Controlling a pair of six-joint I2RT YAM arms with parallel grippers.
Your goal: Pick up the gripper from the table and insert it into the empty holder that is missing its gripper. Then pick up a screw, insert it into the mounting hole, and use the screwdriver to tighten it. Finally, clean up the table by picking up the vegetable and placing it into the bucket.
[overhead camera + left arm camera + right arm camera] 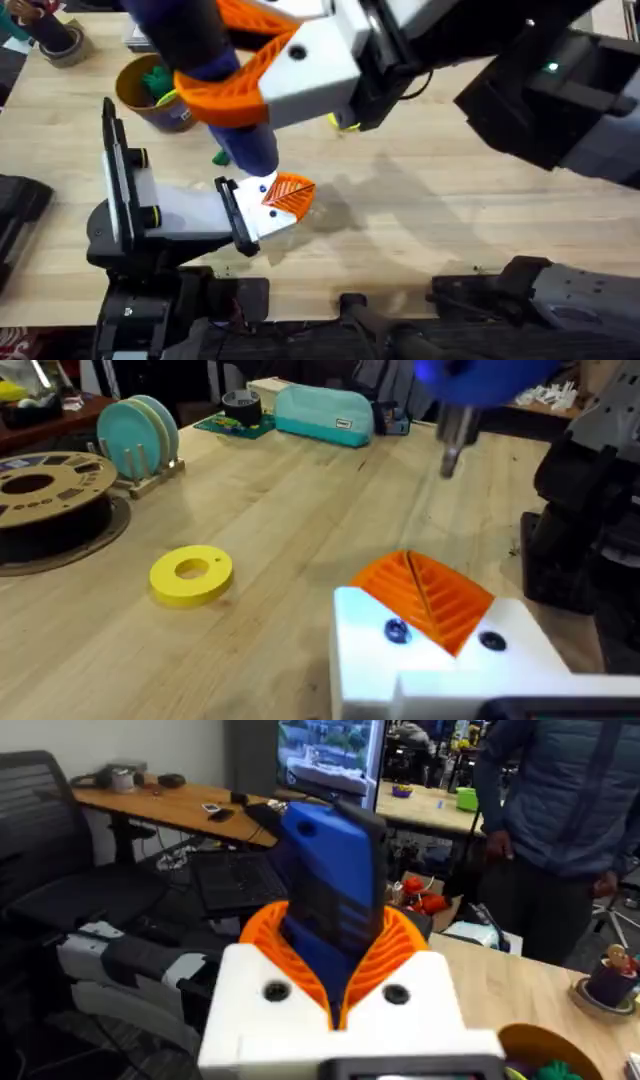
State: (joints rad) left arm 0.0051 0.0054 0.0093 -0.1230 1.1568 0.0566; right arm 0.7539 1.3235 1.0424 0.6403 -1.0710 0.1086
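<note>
Right gripper (335, 982) was clamped on the screwdriver (335, 885), upright, tip over the holder (262, 222) and its orange gripper (290, 193). Left fingers: closed, empty. Screwdriver judged rigid, smooth, top-heavy; mid-barrel hold suits. Left wrist view showed its tip hanging above the wedge; overhead showed the bucket (135, 92).

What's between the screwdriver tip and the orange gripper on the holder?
Nothing: in the left wrist view, bare table wood separates the screwdriver tip from the gripper.
</note>
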